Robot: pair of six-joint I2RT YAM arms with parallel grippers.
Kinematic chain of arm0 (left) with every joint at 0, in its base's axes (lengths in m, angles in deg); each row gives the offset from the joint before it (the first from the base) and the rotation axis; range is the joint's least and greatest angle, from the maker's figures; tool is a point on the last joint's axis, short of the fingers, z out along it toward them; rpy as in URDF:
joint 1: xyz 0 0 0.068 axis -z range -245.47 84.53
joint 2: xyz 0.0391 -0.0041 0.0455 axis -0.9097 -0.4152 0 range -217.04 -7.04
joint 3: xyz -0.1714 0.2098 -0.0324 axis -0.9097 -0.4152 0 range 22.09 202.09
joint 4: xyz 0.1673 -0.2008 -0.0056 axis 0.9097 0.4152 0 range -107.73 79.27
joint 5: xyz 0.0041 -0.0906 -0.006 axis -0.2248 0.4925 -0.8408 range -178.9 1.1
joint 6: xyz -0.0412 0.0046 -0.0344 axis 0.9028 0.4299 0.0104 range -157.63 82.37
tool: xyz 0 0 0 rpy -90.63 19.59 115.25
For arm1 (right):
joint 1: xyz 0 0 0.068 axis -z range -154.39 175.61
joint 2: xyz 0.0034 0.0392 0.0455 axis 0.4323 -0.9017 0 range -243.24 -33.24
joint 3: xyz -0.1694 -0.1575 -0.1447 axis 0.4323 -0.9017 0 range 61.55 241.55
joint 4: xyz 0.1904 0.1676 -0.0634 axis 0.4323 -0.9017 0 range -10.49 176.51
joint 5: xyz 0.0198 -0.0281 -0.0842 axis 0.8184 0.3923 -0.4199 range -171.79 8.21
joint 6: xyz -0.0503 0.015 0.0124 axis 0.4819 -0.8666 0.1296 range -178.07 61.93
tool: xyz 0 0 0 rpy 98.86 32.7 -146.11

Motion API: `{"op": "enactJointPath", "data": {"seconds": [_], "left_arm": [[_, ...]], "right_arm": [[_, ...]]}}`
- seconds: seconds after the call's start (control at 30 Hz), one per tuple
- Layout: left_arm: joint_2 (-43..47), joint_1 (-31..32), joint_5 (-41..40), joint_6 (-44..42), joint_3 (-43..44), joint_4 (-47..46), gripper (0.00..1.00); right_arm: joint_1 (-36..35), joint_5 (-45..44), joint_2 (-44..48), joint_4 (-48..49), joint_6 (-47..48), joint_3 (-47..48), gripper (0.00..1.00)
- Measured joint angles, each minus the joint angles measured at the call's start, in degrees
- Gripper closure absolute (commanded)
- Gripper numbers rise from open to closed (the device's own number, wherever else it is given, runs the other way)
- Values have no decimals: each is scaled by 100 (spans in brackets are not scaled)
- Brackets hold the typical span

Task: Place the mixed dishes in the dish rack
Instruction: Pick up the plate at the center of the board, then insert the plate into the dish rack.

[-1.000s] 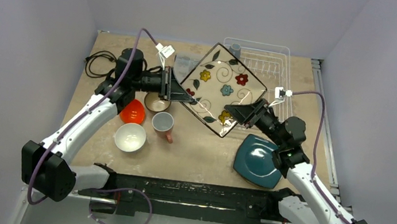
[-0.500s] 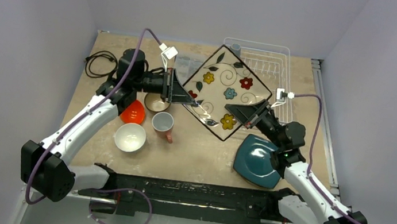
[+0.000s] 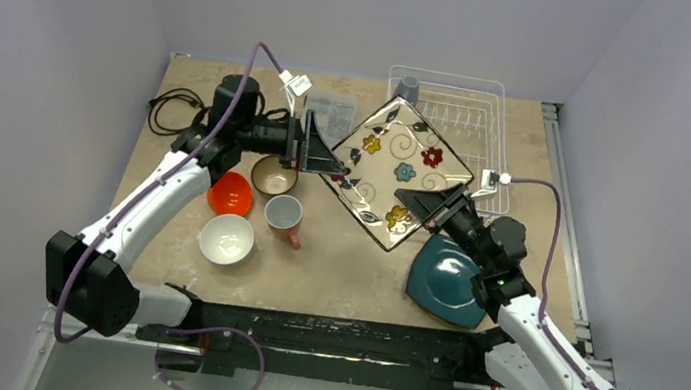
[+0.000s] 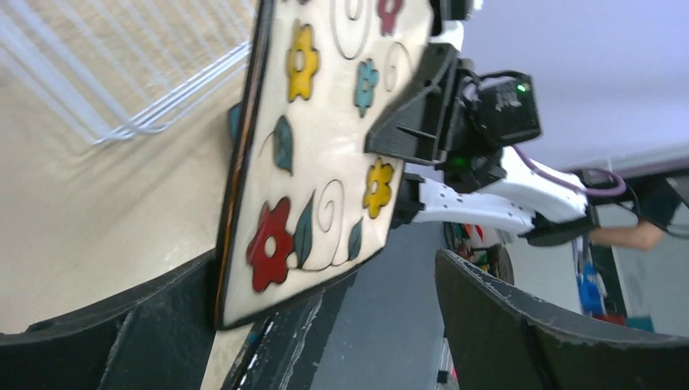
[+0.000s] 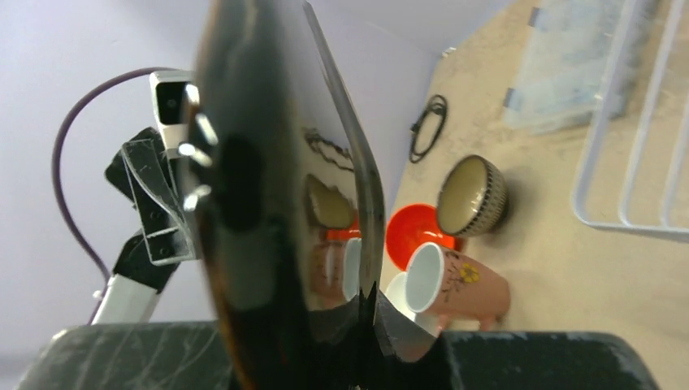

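The square cream floral plate hangs tilted in the air just in front of the white wire dish rack. My right gripper is shut on its lower right edge; in the right wrist view the plate's glossy dark underside fills the left side and the gripper pinches its rim. My left gripper is open at the plate's left corner. In the left wrist view the plate stands beside one finger, with a wide gap to the other. A grey-blue mug stands in the rack.
The teal plate lies under my right arm. The brown bowl, orange bowl, white bowl and salmon mug sit at left centre. A clear plastic box and a black cable lie at the back left.
My left gripper has opened and let go of the floral plate's corner. The plate has shifted right towards the rack, carried by the shut right gripper.
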Motion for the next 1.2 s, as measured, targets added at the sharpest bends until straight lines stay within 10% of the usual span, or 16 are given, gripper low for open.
{"op": "enactJointPath", "data": {"seconds": [0.47,1.2], "left_arm": [[190,-297,-2889,-1596,715,2164,1],[9,-297,-2872,-1759,719,2437,1]], "right_arm": [[1156,-1419,-175,-1735,1764,321,100],[1464,-3877,-2529,564,5794,1394,100]]}}
